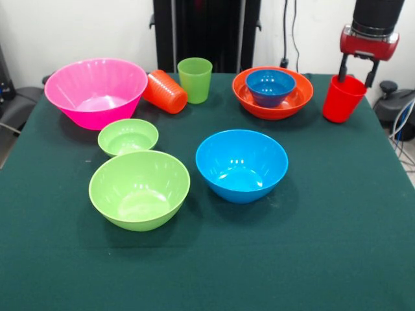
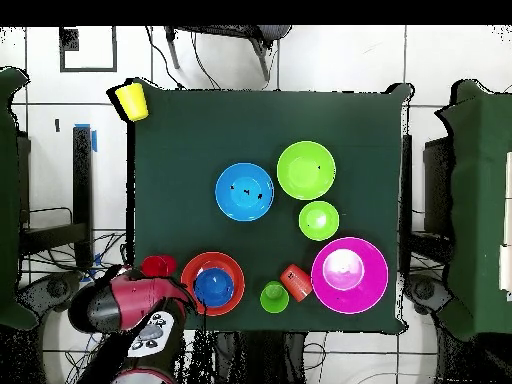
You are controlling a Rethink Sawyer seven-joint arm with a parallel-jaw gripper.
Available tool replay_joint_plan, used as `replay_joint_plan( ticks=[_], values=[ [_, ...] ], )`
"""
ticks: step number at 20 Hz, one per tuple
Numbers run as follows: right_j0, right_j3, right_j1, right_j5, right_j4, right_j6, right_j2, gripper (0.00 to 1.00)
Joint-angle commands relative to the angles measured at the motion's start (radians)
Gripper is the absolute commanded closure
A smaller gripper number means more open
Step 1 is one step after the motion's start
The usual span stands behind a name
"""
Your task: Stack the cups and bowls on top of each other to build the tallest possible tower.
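The gripper (image 1: 355, 72) has its fingers open at the rim of the red cup (image 1: 342, 98), which sits upright on the table (image 1: 337, 214) just beside the orange bowl (image 1: 272, 97) holding the small dark blue bowl (image 1: 270, 86).

The front camera looks across the green table (image 1: 337, 259) toward the robot at frame top. The overhead camera looks straight down from farther off, robot at bottom. Only the overhead camera shows the whole tabletop.
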Motion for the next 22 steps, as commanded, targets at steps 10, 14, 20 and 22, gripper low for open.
replay_joint_plan(
  ticks=[10,14,20,22],
  values=[
    [-0.012,-0.029,0.097,-0.062,0.047,0.150,0.100,0.00],
    [-0.022,-0.020,0.080,-0.051,0.050,0.153,0.110,0.00],
    [-0.021,-0.007,0.058,-0.044,0.056,0.161,0.117,0.00],
    [-0.030,-0.009,0.061,-0.044,0.053,0.155,0.119,0.00]
  ],
)
